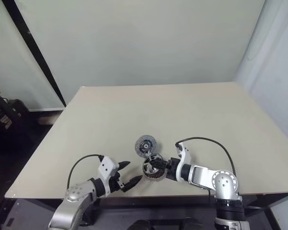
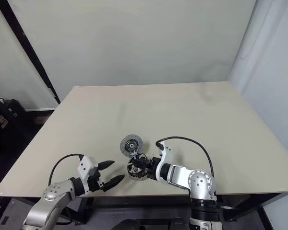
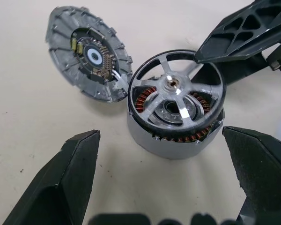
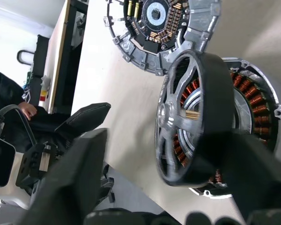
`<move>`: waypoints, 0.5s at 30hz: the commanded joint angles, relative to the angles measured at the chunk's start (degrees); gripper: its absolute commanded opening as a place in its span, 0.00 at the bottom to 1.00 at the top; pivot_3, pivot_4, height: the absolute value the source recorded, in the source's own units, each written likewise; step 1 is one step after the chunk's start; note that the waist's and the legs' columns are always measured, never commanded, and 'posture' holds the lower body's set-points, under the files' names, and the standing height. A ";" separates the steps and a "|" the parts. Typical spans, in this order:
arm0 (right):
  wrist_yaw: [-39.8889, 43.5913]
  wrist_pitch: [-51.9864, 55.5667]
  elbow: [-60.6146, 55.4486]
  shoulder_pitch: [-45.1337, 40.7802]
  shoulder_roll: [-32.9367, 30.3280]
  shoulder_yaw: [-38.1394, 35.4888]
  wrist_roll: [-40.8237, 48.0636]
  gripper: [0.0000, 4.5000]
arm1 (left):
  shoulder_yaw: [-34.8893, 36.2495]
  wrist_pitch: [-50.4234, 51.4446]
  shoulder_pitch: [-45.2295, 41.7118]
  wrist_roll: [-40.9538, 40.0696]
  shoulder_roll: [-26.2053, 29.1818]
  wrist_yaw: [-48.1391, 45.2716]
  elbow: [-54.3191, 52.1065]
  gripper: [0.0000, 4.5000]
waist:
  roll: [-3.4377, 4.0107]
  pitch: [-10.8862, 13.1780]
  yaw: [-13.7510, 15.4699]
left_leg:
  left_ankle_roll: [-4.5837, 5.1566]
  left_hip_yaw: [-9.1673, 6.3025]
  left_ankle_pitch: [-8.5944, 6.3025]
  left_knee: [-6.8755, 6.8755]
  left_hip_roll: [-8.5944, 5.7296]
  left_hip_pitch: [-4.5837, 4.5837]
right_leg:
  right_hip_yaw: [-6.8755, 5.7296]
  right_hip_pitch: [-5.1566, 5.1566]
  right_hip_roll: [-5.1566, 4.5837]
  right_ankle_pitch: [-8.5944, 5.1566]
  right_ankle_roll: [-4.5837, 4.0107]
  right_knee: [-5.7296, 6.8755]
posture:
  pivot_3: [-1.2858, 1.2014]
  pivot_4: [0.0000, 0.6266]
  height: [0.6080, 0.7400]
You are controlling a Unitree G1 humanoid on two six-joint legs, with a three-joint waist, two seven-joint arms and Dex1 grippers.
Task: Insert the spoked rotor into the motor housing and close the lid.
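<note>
The motor housing [image 3: 171,143], with copper windings showing, stands near the table's front edge. The spoked rotor [image 3: 174,89], silver spokes inside a black rim, sits in its top; in the right wrist view the spoked rotor [image 4: 189,117] looks tilted. The silver-grey lid [image 1: 146,145] lies just behind, leaning on the housing. My right gripper [image 1: 157,164] reaches in from the right. It is open, one finger [image 3: 239,30] at the rotor's rim and the other well apart. My left gripper [image 1: 133,171] is open and empty, just left of the housing.
The table's front edge [image 1: 134,191] runs close under both grippers. Bare tabletop [image 1: 182,110] stretches behind the parts. Dark equipment [image 1: 5,115] stands on the floor at the left. A person's hand [image 4: 25,110] shows beyond the table.
</note>
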 commanded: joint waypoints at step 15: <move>2.72 -5.85 -12.63 -0.80 -11.72 4.07 -6.86 0.99 | 0.55 -0.54 -1.37 -0.25 0.26 -0.36 -1.29 1.00 | -0.02 0.01 0.21 | -0.03 0.03 -0.02 0.02 -0.03 -0.04 | 0.00 0.04 -0.03 -0.01 0.01 -0.07 | 0.52 0.00 1.00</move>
